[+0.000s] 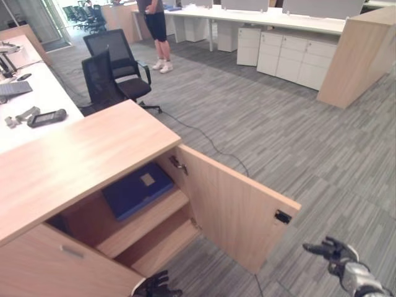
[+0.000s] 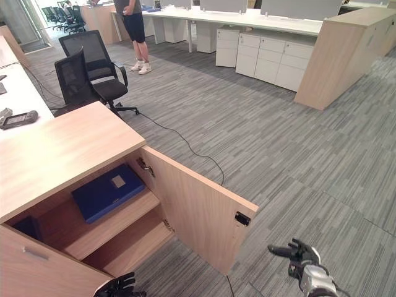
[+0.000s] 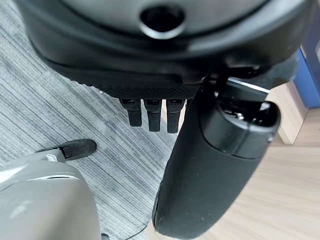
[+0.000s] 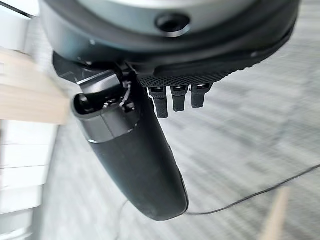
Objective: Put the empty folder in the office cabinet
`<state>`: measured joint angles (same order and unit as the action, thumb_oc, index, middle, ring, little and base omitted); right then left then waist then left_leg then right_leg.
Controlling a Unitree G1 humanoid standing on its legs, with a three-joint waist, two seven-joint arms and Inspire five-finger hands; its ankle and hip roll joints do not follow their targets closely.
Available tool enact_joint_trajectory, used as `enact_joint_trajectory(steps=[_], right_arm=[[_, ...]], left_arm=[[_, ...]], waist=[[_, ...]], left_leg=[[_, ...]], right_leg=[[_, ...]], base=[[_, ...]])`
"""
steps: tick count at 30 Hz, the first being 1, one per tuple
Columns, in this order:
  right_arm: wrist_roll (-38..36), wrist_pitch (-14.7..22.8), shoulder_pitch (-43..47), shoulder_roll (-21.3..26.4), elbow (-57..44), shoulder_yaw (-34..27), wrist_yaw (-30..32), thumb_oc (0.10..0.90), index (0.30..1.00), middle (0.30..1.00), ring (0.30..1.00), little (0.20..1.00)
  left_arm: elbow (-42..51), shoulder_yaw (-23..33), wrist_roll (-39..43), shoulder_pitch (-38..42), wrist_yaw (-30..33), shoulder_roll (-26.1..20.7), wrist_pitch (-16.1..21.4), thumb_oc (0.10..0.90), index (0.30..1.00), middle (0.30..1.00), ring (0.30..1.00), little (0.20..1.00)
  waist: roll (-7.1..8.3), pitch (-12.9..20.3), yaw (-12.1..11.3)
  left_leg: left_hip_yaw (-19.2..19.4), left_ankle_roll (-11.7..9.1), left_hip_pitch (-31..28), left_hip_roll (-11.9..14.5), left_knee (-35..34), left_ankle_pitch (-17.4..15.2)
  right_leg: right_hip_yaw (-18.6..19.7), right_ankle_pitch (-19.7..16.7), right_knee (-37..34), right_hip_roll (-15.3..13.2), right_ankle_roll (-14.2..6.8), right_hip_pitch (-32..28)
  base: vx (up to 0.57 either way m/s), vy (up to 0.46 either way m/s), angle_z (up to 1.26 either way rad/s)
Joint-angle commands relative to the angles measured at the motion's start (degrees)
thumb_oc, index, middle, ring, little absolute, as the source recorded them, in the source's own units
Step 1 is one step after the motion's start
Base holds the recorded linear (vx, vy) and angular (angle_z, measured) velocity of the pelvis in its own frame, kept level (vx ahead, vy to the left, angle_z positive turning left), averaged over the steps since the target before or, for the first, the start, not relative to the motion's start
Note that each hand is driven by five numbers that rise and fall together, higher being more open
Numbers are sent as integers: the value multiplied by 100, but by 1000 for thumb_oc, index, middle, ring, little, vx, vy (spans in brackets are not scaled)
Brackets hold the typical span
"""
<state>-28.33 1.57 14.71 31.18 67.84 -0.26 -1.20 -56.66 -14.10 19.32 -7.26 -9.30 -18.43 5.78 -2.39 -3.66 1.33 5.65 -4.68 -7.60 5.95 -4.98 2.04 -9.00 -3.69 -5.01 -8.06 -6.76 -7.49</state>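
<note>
A blue folder [image 1: 137, 189] lies flat on the upper shelf inside the wooden office cabinet [image 1: 74, 158]. The cabinet's right door [image 1: 235, 207] stands swung wide open. My left hand [image 1: 158, 285] hangs low in front of the cabinet's lower shelf, fingers relaxed and empty. My right hand [image 1: 337, 252] is out to the right of the open door, above the carpet, fingers straight and holding nothing. In the left wrist view my fingers [image 3: 152, 114] point down at the carpet, with a blue edge of the folder [image 3: 310, 75] at the side.
A second dark folder [image 2: 28, 227] stands in the left part of the cabinet. Two black office chairs [image 1: 114, 68] stand behind the cabinet. A person [image 1: 158, 31] stands near the white desks at the back. A wooden partition [image 1: 359, 52] is at the far right.
</note>
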Motion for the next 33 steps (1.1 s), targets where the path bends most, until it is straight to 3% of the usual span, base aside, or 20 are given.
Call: enact_joint_trajectory(steps=[1, 11, 14, 19, 24, 33], right_arm=[[-279, 354, 786, 276, 283, 146, 64, 800, 900, 900, 900, 900], [-270, 395, 1311, 205, 106, 503, 69, 800, 900, 900, 900, 900], [-337, 441, 1270, -50, -186, 636, 27, 800, 900, 900, 900, 900], [-139, 477, 806, -598, -1258, 1102, -122, 800, 900, 900, 900, 900], [219, 469, -410, -1105, -2654, 1584, -499, 800, 900, 900, 900, 900], [643, 431, -1170, -1277, -3210, 2127, -804, 800, 900, 900, 900, 900]], left_arm=[[-136, -70, -87, 433, -7, -58, 264, 800, 900, 900, 900, 900], [-167, -72, -71, 362, 18, -89, 247, 800, 900, 900, 900, 900], [-261, -10, -64, 345, 52, -67, 243, 800, 900, 900, 900, 900], [-412, 208, -62, 306, 146, 0, 242, 800, 900, 900, 900, 900], [-826, 713, -96, 299, 294, 90, 192, 800, 900, 900, 900, 900], [-1148, 990, -278, 216, 364, 11, 110, 800, 900, 900, 900, 900]], waist=[[240, 220, -188], [306, 225, -347], [295, 209, -353], [278, 172, -326], [265, 108, -306], [242, 27, -499]], left_leg=[[16, -245, -361, 196, -2, -497], [-101, -209, -318, 162, -2, -495], [-122, -203, -309, 156, -2, -491], [-165, -209, -292, 172, -2, -465], [-290, -258, -166, 219, -2, -356], [-709, -415, 158, 328, -2, -124]], right_leg=[[-36, 372, 104, -137, -312, -41], [-96, 374, 110, -185, -328, -64], [-93, 377, 123, -184, -317, -61], [-106, 412, 174, -171, -280, -38], [-201, 474, 224, -126, -225, 12], [-622, 593, 225, -33, -130, 27]], base=[[4, 35, 3], [7, 17, 7], [0, 0, 0], [0, -2, -2], [0, -33, 10], [-19, -64, 27]])
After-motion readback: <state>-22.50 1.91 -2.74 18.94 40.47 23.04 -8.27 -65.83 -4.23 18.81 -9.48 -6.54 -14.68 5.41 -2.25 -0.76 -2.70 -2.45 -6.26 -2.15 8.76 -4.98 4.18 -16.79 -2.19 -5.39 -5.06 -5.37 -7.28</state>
